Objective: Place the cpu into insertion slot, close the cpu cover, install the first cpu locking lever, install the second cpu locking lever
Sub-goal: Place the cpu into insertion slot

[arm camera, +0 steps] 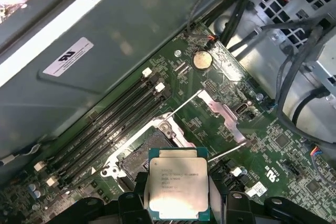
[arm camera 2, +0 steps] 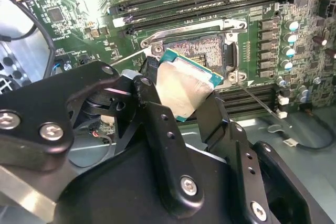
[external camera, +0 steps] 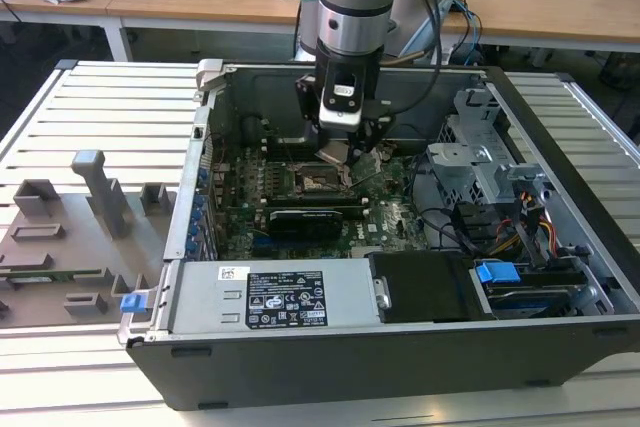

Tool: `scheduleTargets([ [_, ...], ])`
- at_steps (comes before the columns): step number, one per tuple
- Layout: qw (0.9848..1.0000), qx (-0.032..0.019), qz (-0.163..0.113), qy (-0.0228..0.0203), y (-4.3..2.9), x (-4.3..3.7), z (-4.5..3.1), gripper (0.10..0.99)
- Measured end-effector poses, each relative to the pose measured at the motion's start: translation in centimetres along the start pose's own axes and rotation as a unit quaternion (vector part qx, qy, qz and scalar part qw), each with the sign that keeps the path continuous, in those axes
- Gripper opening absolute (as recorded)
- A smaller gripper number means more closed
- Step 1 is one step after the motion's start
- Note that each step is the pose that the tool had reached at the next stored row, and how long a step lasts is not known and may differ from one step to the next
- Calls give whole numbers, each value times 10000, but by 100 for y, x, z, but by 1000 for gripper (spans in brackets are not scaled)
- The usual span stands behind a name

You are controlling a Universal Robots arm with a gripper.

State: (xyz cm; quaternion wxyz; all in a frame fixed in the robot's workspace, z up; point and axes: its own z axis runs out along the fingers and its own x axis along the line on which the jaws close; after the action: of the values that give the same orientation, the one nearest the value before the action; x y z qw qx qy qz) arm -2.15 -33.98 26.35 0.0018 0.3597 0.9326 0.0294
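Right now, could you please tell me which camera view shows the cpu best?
The first wrist view: the cpu faces the camera squarely, its whole top visible, clamped in the gripper. In the second wrist view it is tilted and partly hidden by a finger. The exterior view shows a small silvery patch under the arm.

The small square cpu (arm camera: 177,190) is noted with a pale silvery metal top, smooth and satin, edged in green laminate. The black gripper (arm camera 2: 181,97) is seen as matt, fastened with bright metal screws (arm camera 2: 189,184). The dark grey computer case (external camera: 350,357) is recorded as dull sheet metal.
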Motion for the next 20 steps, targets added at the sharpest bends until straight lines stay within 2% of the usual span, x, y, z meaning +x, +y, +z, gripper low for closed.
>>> scheduleTargets([
  [5,9996,-4,273,-17,0,0,1,541],
  [7,9990,-6,456,-28,0,0,1,541],
  [12,9974,-11,720,-42,0,0,1,541],
  [15,9950,-15,994,-58,0,0,2,541],
  [16,9938,-18,1113,-64,0,0,2,541],
  [20,9902,-23,1392,-80,0,0,3,541],
])
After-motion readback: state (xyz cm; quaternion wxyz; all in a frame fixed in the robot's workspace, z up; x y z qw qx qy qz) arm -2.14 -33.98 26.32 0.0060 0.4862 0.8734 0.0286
